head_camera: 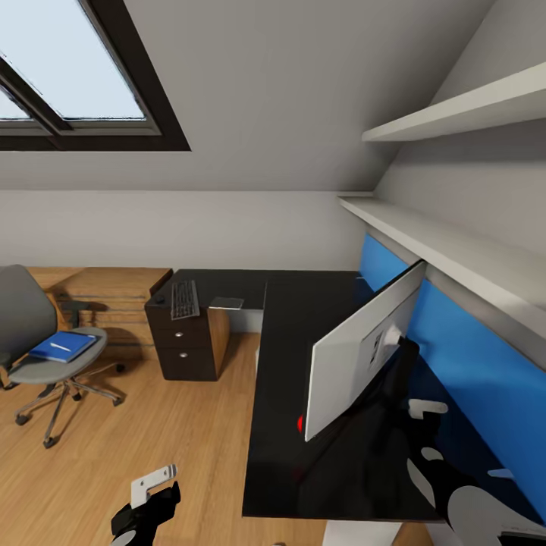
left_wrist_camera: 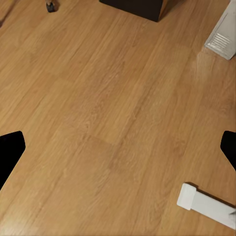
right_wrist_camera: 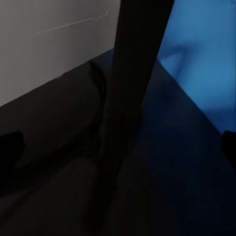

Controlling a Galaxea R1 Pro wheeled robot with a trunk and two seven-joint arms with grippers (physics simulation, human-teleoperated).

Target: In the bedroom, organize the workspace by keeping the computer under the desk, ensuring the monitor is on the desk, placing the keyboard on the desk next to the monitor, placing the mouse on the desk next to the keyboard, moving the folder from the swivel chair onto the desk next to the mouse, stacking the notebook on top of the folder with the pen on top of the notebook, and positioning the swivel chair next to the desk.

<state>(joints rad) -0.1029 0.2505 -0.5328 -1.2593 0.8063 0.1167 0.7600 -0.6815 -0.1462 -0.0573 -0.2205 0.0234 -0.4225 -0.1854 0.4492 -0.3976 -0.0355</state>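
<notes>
Down low, the left gripper (head_camera: 155, 493) hangs open over the wood floor (head_camera: 152, 440), holding nothing. Behind the monitor (head_camera: 356, 356) on the black desk (head_camera: 288, 455), the right gripper's fingers (right_wrist_camera: 11, 147) look spread apart. Far off, the blue folder (head_camera: 62, 346) lies on the chair (head_camera: 45, 364). On a cabinet (head_camera: 186, 341) sits the keyboard (head_camera: 184, 299).
</notes>
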